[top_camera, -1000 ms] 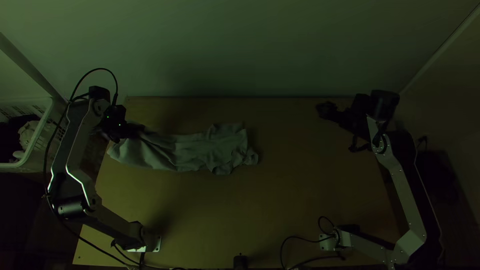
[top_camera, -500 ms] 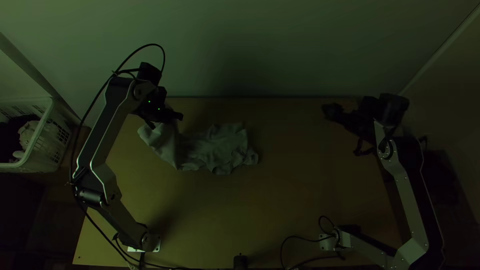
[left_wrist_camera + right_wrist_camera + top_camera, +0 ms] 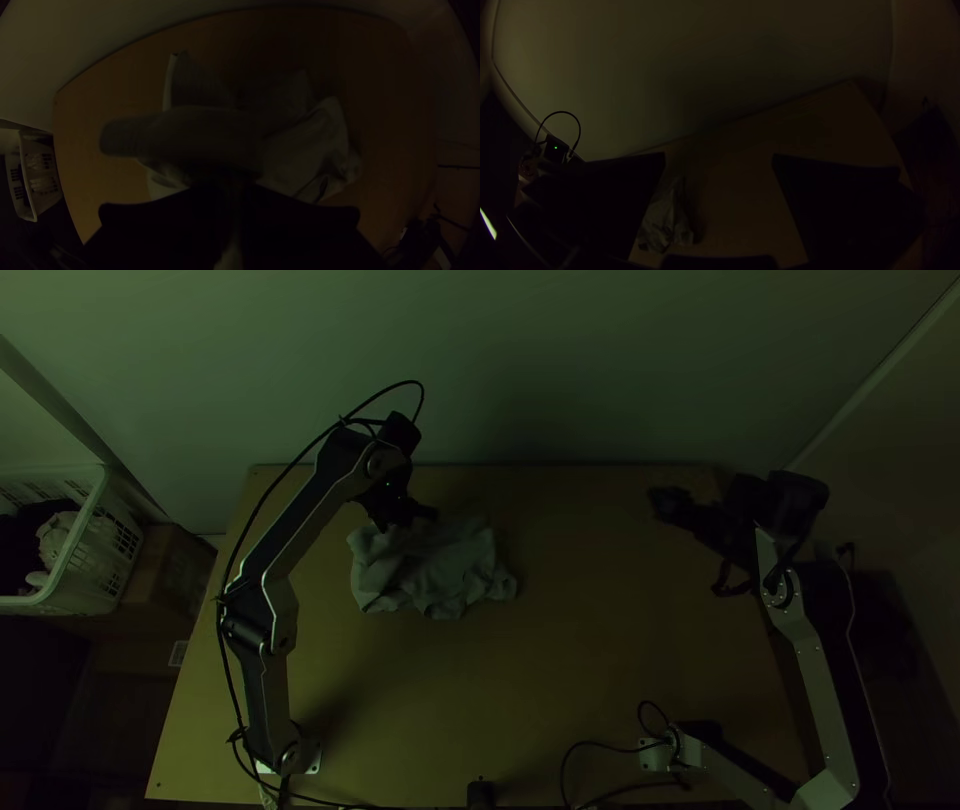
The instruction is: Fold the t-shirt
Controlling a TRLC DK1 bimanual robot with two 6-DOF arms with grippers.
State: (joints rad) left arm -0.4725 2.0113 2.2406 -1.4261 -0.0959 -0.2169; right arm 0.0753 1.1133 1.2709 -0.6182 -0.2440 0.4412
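Grey t-shirt [image 3: 440, 580], bunched on the far left half of the bench [image 3: 560, 670], its far edge clamped in the left gripper [image 3: 412, 520]. The right gripper [image 3: 688, 545], fingers apart, is at the bench's far right. A white basket [image 3: 92, 570] holding cloth [image 3: 55, 538] stands beyond the bench's left side. The left arm crosses over that side. Since the earlier frame, the left gripper has carried the shirt's left end rightward, making a shorter bundle.

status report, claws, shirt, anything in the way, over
Left claw shut on t-shirt, which lies bunched left of centre. Right claw open, well off it. White basket off to the left, looks out of the way.
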